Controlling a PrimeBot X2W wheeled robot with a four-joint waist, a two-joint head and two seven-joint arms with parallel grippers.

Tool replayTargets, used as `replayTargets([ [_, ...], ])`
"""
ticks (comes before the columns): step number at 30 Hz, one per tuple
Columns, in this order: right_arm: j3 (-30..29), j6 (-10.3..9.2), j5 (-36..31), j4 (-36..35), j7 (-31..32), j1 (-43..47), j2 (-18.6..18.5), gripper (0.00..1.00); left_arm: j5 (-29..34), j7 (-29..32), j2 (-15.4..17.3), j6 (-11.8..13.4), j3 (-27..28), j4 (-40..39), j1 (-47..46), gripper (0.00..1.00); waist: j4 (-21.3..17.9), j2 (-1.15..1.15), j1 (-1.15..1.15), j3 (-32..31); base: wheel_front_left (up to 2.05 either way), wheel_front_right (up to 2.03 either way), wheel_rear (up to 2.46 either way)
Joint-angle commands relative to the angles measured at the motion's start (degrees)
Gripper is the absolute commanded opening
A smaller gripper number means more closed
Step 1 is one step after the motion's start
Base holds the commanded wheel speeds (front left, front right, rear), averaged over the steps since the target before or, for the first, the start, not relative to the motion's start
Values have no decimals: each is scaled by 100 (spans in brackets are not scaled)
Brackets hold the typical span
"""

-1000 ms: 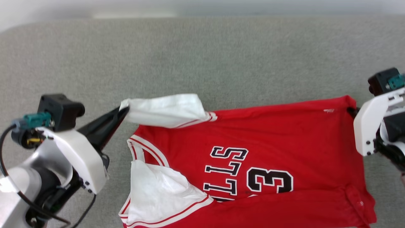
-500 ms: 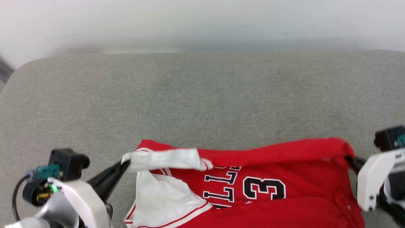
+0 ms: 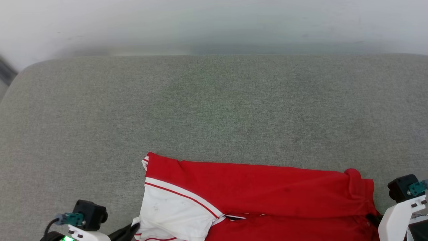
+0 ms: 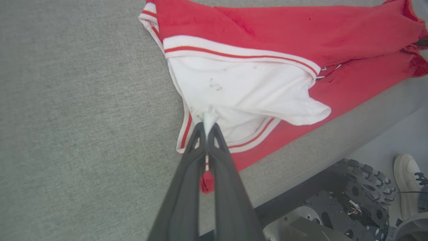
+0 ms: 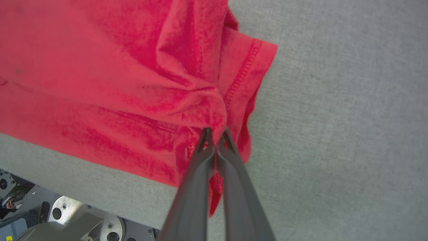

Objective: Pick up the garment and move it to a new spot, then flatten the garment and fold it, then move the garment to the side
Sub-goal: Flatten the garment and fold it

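Both claws are clenched on the garment [image 3: 250, 187]: the left claw [image 4: 207, 129] pinches the edge of a white sleeve [image 4: 240, 87], and the right claw [image 5: 215, 134] bites red cloth near the hem corner [image 5: 254, 57]. The garment lies at the near edge of the grey table [image 3: 214, 107], doubled over along its length. I judge that a first fold is laid but not yet let go; more folding and the move to the side are left. The head view gives the long shape, with its near part cut off. The wrist views show each pinch closely, and the left one also shows a shoe [image 4: 409, 180] on the floor beside the robot's base [image 4: 364, 201].
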Motion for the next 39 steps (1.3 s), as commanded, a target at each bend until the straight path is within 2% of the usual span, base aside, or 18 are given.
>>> replayTargets([
  [1,88,-2,-14,40,45,66,-96,0,69,22,-83,-69,-102,164,-89,0,-1,0,0,35,0,0,0],
  [7,346,-2,-15,160,123,85,-289,0,168,75,-330,-277,-388,581,-219,0,-1,0,0,116,0,0,0],
  [14,537,-2,46,307,-9,-35,-328,0,289,46,-494,-372,-570,923,-334,0,-21,0,0,103,0,0,0],
  [15,557,-2,61,317,-37,-61,-324,12,301,34,-507,-384,-590,968,-337,0,-24,0,0,90,0,0,0],
  [16,573,-2,71,335,-86,-86,-321,47,317,30,-525,-398,-608,1009,-337,34,-25,0,0,67,0,0,0],
  [17,567,-2,87,349,-169,-134,-319,100,351,-45,-563,-385,-610,1076,-324,100,-28,0,0,-3,0,0,0],
  [23,466,-2,232,180,-289,-204,-257,100,397,-384,-657,-286,-455,1109,-346,100,-39,0,0,-212,0,0,0],
  [29,102,-2,364,-279,-245,-207,-57,100,518,-1193,-809,-57,-42,917,-428,100,-60,0,0,-419,0,0,0],
  [35,-503,-2,208,-521,-361,-41,514,100,922,-2482,-1075,274,435,908,-473,100,-65,0,0,-511,0,0,0],
  [39,-874,-2,-33,-509,-352,174,936,100,1410,-2898,-1235,577,786,1005,-359,100,-67,0,0,-533,0,0,0],
])
